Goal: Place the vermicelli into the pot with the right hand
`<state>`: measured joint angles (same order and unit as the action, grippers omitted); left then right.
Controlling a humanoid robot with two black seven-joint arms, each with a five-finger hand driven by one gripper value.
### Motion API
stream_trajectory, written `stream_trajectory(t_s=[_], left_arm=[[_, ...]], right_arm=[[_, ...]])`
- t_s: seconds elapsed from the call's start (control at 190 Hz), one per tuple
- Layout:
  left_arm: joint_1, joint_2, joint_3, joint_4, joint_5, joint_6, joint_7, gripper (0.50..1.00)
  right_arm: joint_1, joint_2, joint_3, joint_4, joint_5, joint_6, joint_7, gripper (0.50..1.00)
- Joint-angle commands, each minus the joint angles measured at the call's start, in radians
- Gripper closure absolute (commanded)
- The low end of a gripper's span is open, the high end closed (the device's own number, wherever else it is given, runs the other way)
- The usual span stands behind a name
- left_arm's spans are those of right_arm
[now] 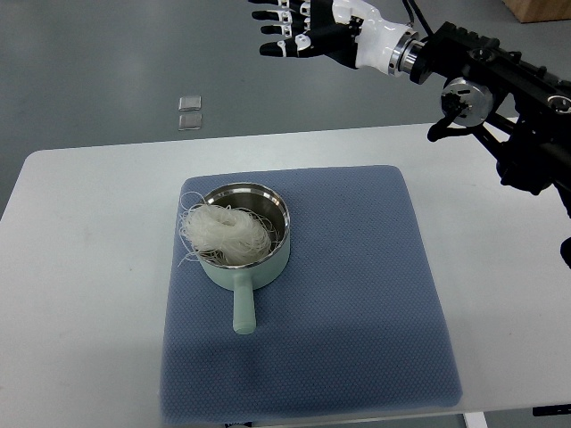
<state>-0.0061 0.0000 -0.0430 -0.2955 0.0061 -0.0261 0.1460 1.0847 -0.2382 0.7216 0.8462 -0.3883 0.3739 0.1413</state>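
The vermicelli (225,229) is seen nested in the pot (242,254), a few strands draped over its left rim, on the blue mat (357,294) laid on the tabletop (80,267), while the right hand (312,31) is held empty, fingers spread, well apart beyond the far edge, presumably clear of the finished placement.

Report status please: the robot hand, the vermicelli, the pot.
Right robot hand open, raised beyond the table. Vermicelli sits in pot, some strands over left rim. Nothing in the way.
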Motion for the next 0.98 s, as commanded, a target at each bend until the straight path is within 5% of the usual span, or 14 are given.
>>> stream_trajectory(t_s=[0.0, 0.179, 0.427, 0.734, 0.976], left_arm=[[0.000, 0.000, 0.000, -0.002, 0.000, 0.002, 0.001, 0.500], [0.000, 0.000, 0.002, -0.010, 0.002, 0.000, 0.001, 0.500], [0.000, 0.000, 0.000, -0.008, 0.000, 0.000, 0.001, 0.500], [0.000, 0.000, 0.000, -0.010, 0.000, 0.000, 0.001, 0.500], [0.000, 0.000, 0.000, -0.008, 0.000, 0.000, 0.001, 0.500]], right_arm=[[-0.089, 0.026, 0.130, -0.001, 0.080, -0.024, 0.003, 0.570], [-0.256, 0.122, 0.318, -0.006, 0.177, -0.041, 0.023, 0.570], [-0.345, 0.192, 0.357, -0.105, 0.190, -0.084, 0.139, 0.570], [-0.356, 0.217, 0.343, -0.292, 0.209, -0.086, 0.136, 0.570], [-0.358, 0.215, 0.345, -0.300, 0.209, -0.081, 0.136, 0.570]])
